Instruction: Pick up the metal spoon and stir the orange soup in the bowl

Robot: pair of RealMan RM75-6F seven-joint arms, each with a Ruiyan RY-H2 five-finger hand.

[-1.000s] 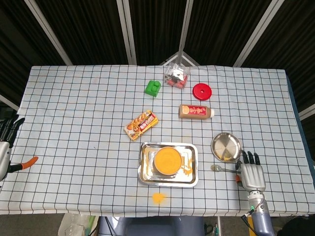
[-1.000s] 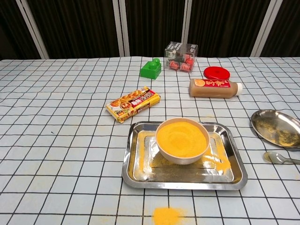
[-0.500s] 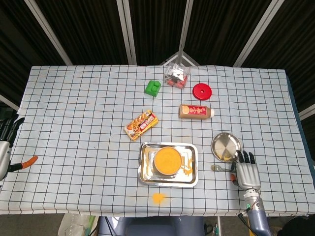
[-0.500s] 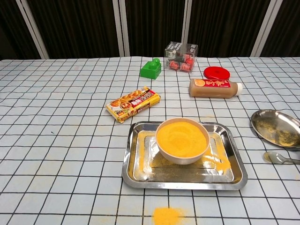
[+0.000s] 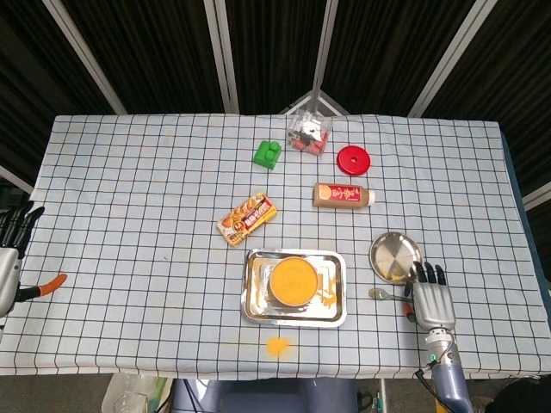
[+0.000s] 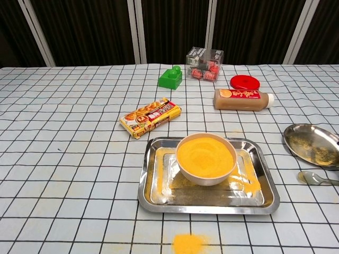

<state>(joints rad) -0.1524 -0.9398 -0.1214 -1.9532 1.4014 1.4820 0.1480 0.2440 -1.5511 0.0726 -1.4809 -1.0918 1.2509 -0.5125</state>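
The metal spoon [image 5: 380, 294] lies flat on the checked cloth to the right of the tray, its bowl end pointing left; the chest view shows the spoon [image 6: 313, 178] at the right edge. A white bowl of orange soup [image 5: 293, 280] [image 6: 205, 156] stands in a steel tray [image 5: 254, 311] [image 6: 147, 197]. My right hand [image 5: 428, 298] hovers over the spoon's handle end, fingers partly bent, holding nothing. My left hand [image 5: 10, 248] sits at the table's left edge, fingers spread. Neither hand shows in the chest view.
A round metal plate [image 5: 396, 255] lies just beyond the spoon. Further back are a brown bottle [image 5: 343, 194], a red lid [image 5: 353, 159], a clear box [image 5: 308, 133], a green block [image 5: 268, 154] and a snack box [image 5: 247, 218]. Orange spill [image 5: 276, 345] marks the front edge. The orange tip at my left hand is its thumb.
My right hand has shifted a little to the left and away from the front edge, closer over the spoon's handle. The spoon, bowl and left hand have not moved.
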